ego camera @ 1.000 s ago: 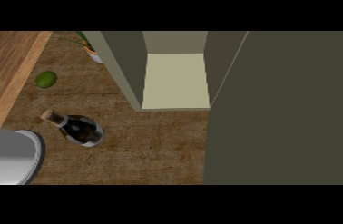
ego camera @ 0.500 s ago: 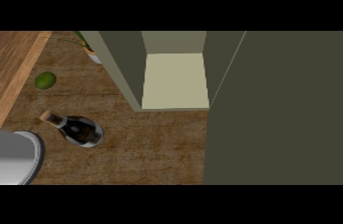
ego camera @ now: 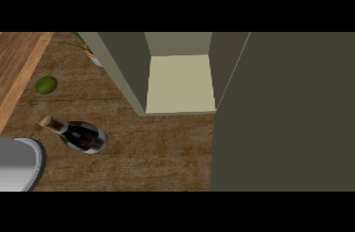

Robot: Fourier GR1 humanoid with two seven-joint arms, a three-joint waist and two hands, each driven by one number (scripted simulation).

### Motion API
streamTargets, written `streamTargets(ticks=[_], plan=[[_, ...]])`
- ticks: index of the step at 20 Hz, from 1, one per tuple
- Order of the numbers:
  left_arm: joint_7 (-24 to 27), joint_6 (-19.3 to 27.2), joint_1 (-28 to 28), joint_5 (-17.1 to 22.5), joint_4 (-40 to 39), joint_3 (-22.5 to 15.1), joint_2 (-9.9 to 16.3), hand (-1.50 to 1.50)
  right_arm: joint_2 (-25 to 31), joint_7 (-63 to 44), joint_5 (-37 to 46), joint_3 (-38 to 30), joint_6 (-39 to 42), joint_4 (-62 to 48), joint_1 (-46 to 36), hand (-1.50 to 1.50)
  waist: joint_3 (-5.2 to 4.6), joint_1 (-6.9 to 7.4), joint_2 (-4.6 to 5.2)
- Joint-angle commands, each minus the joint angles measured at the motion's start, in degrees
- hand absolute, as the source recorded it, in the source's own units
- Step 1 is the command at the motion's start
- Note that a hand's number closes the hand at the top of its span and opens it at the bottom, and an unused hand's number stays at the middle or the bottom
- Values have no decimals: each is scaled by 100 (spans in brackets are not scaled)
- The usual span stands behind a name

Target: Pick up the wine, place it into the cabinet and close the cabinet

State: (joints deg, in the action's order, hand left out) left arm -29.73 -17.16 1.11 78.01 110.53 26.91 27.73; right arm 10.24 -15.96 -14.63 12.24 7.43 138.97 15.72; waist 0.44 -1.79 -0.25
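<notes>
wooden counter [ego camera: 159, 151] bears wine bottle [ego camera: 80, 135], open cabinet [ego camera: 180, 81].

1. One wine bottle [ego camera: 78, 135], dark with a cork, stands on the counter, left of and below the cabinet.
2. One open cabinet [ego camera: 180, 81] with a pale shelf inside.
3. One green fruit, maybe a lime [ego camera: 46, 84], lies left of the cabinet.
4. One potted plant [ego camera: 91, 55], partly hidden by the cabinet's left wall.
5. One grey rounded object [ego camera: 17, 163], far below-left of the cabinet.
</notes>
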Motion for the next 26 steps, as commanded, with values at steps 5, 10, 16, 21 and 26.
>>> streamTargets(ticks=[5, 10, 16, 21, 26], plan=[[162, -613, -238, -1129, -1053, 245, 323, -150, -51, -510, -395, 68, -188, 1001, 177, -150, -53, 38, 30], [409, -1189, -297, -1661, -1554, 48, 34, -150, 44, -249, -672, -93, 118, 916, 447, -150, -53, -31, 39], [660, -994, -402, -2611, -1754, -98, -302, -150, -84, -63, -399, 178, 190, 793, 443, -150, -56, -134, 47], [1330, -1111, -273, -3586, -2062, 63, -638, -150, -55, -68, -486, 23, 196, 697, 350, -150, -71, -174, 73], [1822, -1338, -448, -4145, -2633, 60, -718, -150, 3, 113, -491, -33, 388, 512, 461, -150, -63, -147, 65]])
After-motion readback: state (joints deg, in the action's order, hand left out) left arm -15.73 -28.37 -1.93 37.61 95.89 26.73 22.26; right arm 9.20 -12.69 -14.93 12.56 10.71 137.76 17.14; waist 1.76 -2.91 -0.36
